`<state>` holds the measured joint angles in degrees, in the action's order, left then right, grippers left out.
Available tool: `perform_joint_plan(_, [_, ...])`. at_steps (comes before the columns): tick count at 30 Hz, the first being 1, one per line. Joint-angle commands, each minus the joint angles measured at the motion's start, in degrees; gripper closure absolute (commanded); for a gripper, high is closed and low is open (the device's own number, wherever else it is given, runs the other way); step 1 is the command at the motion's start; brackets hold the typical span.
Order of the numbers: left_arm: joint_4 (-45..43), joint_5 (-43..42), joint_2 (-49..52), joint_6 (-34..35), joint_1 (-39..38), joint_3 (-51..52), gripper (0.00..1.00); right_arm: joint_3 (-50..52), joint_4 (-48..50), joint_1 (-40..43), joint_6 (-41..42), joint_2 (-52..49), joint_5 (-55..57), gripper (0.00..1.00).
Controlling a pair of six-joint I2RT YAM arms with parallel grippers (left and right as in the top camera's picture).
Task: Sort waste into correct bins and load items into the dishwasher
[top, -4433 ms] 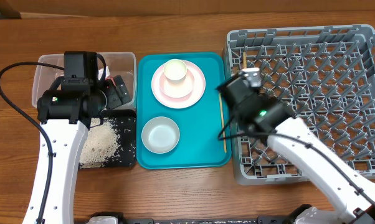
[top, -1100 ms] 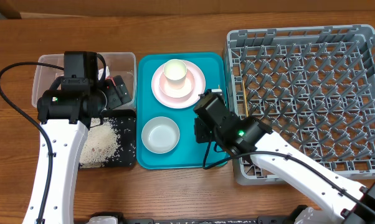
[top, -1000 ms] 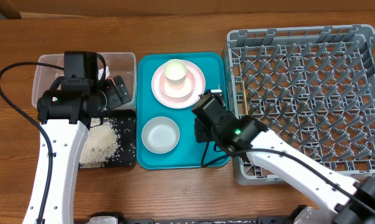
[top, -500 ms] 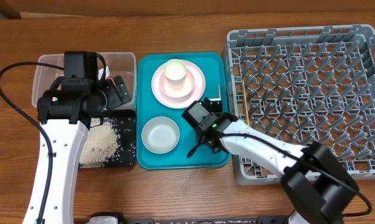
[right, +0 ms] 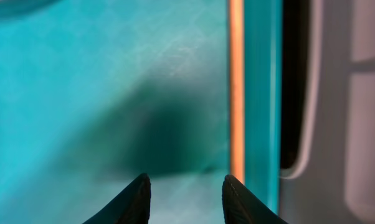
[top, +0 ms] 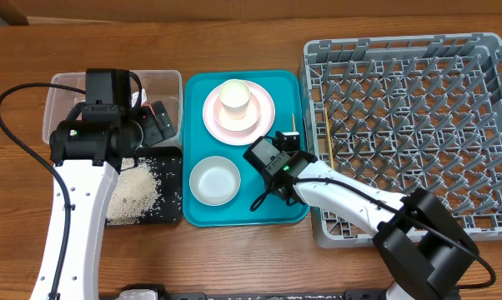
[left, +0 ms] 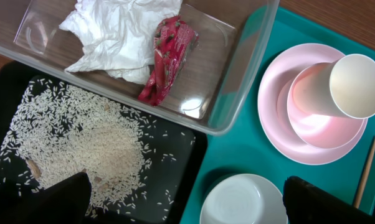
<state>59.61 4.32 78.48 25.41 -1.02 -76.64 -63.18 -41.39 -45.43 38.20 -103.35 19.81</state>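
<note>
End effector (right: 184, 184) near chopstick (right: 237, 93) in tray (right: 75, 74)

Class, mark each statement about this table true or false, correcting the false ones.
The red wrapper lies in the clear tub beside the napkin. True.
The rice is in the white bowl. False: it lies in the black tray.
The cup sits on the pink plate. True.
Both chopsticks are in the grey rack. False: one chopstick is in the grey rack; the other lies on the teal tray.
The right tool grips a chopstick. False: its jaws hold nothing.
</note>
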Motion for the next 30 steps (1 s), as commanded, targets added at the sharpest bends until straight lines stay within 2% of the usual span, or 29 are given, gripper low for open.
perform_joint_plan(1, [-0.1,0.2,-0.1,-0.1,0.2,-0.8,0.0,0.2,0.0,-0.3,-0.7,0.2,2.9,0.6])
perform_joint_plan(9, [-0.1,0.2,-0.1,-0.1,0.2,-0.8,0.0,0.2,-0.4,-0.3,-0.7,0.2,3.5,0.56])
perform_joint_plan(30, [-0.1,0.2,-0.1,-0.1,0.2,-0.8,0.0,0.3,-0.4,-0.2,-0.7,-1.7,3.3,0.55])
